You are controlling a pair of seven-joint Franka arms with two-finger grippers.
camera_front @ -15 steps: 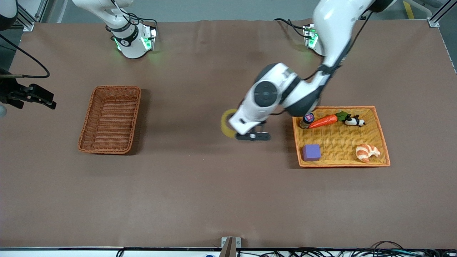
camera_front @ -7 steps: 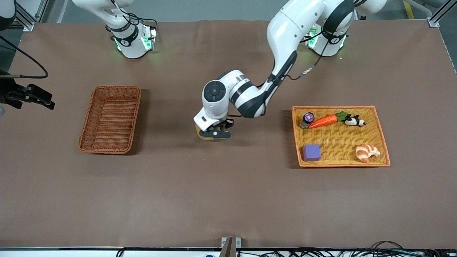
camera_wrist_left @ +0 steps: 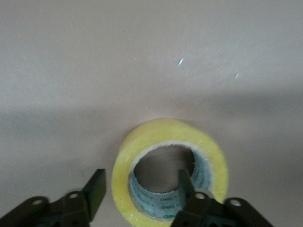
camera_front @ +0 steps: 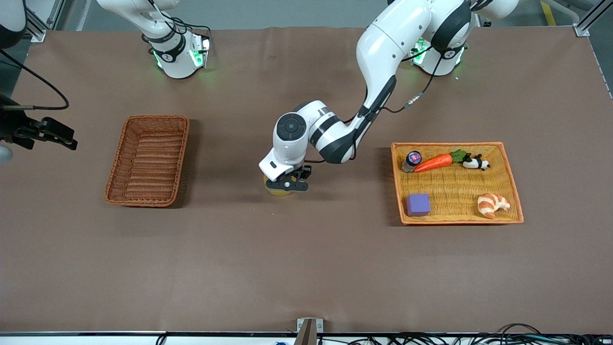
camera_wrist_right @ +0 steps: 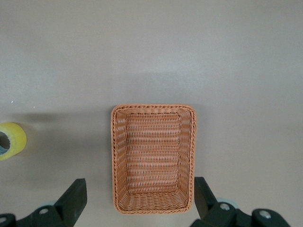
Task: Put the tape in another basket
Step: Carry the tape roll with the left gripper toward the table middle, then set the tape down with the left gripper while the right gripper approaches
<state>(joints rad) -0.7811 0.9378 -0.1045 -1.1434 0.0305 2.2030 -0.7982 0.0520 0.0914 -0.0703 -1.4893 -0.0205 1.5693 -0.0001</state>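
The tape (camera_front: 278,191), a yellowish roll, is low at the table's middle, between the two baskets, under my left gripper (camera_front: 286,184). In the left wrist view my left gripper (camera_wrist_left: 140,187) is open. One finger (camera_wrist_left: 185,182) stands inside the hole of the tape (camera_wrist_left: 142,142). The other finger (camera_wrist_left: 97,189) stands outside with a small gap. The reddish-brown basket (camera_front: 184,139) lies empty toward the right arm's end. My right gripper (camera_front: 50,133) is open and waits high near that end. Its wrist view shows its gripper (camera_wrist_right: 139,196), the basket (camera_wrist_right: 154,108) below and the tape (camera_wrist_right: 10,140).
A wide orange-yellow tray (camera_front: 455,143) lies toward the left arm's end. It holds a carrot (camera_front: 433,162), a small bottle (camera_front: 412,160), a panda figure (camera_front: 475,163), a purple cube (camera_front: 418,204) and a croissant (camera_front: 492,204).
My left arm has carried the tape from beside the orange-yellow tray to the table's middle and lowered it. My right gripper has barely moved.
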